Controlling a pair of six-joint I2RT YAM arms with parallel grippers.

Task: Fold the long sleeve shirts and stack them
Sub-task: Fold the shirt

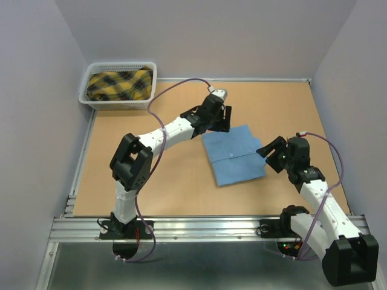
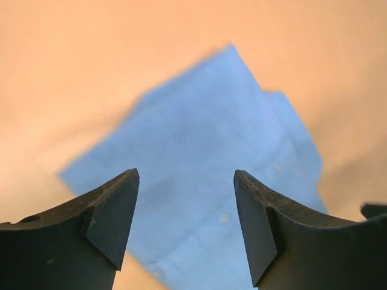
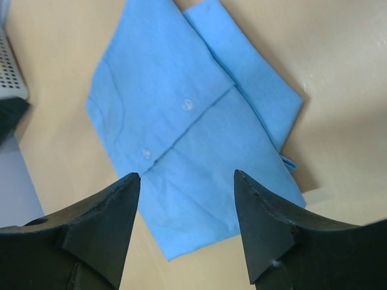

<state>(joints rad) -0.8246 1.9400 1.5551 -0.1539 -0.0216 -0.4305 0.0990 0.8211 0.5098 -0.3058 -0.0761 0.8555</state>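
Left gripper (image 1: 224, 124) apart, right gripper (image 1: 266, 150) apart — folded shirt (image 1: 233, 156) between, left-wrist view blurred

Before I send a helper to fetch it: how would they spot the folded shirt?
On the brown table, look right of centre. The folded shirt lies flat there, plain light blue; the only other cloth is yellow plaid, in the far-left white basket.

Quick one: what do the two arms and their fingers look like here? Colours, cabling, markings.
Both the left arm and right arm have white links with black joint housings. A thin purple cable loops along each. The fingers are matte black, wedge-shaped, tapering to blunt tips. Small red and green lights show at the right base. No lettering visible.
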